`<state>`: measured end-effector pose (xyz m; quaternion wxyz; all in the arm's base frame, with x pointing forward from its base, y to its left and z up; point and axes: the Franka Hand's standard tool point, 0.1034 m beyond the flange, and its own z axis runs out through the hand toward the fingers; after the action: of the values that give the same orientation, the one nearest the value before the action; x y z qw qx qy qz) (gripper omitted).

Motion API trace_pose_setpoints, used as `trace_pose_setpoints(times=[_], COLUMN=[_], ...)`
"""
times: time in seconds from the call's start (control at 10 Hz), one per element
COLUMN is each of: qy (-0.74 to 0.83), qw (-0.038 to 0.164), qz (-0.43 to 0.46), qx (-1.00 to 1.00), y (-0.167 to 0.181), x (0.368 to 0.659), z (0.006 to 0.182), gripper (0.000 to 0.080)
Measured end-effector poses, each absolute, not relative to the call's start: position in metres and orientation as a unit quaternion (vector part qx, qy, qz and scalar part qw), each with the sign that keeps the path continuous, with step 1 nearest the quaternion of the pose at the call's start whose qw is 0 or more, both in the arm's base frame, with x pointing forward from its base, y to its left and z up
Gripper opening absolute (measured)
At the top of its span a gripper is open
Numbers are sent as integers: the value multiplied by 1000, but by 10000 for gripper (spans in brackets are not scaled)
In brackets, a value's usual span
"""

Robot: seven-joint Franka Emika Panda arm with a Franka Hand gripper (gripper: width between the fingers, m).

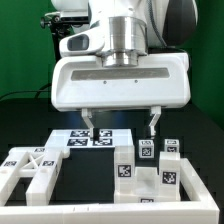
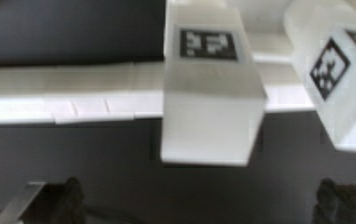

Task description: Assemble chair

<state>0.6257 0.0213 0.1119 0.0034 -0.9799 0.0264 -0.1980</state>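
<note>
Nearest in the exterior view, the chair parts are found on the black table, not yet all joined. A cross-braced frame is set at the exterior view's left, and a cluster of tagged blocks at the exterior view's right. Just behind and above the cluster the gripper is hung with its jaws spread wide and nothing held between them. In the wrist view a long block with a tag on its end is seen under the gripper, roughly centred between the two dark fingertips. The step in hand is judged to be the approach for a pick of this block. For a clean grasp the jaws should be centred across its narrow sides, lowered straight, and closed only once the pads are below its top edge. A neighbouring block is stood just beside it and could be clipped by one finger, so clearance on that side should be checked first. A flat white band is crossed by the long block; whether it is a chair panel or a rail cannot be told. Farther back the marker board is laid flat, clear of the blocks. A green backdrop is seen beyond.
</note>
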Motion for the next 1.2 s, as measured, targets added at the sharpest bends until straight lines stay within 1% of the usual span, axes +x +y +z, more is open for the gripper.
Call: trace_pose_setpoints(times=[0.2, 0.3, 0.4, 0.7, 0.8, 1.0, 1.1, 1.2], qy=[26, 18, 17, 18, 18, 19, 21, 30], qw=[19, 22, 19, 17, 18, 18, 18, 19], qz=[-118, -62, -65, -60, -58, -58, -58, -58], qx=[-992, -998, -998, -998, -998, -998, -998, -998], y=[21, 22, 20, 21, 21, 21, 21, 21], x=[622, 621, 627, 625, 624, 624, 624, 624], z=[101, 89, 86, 82, 82, 82, 82, 82], gripper=[649, 649, 649, 649, 649, 385, 385, 287])
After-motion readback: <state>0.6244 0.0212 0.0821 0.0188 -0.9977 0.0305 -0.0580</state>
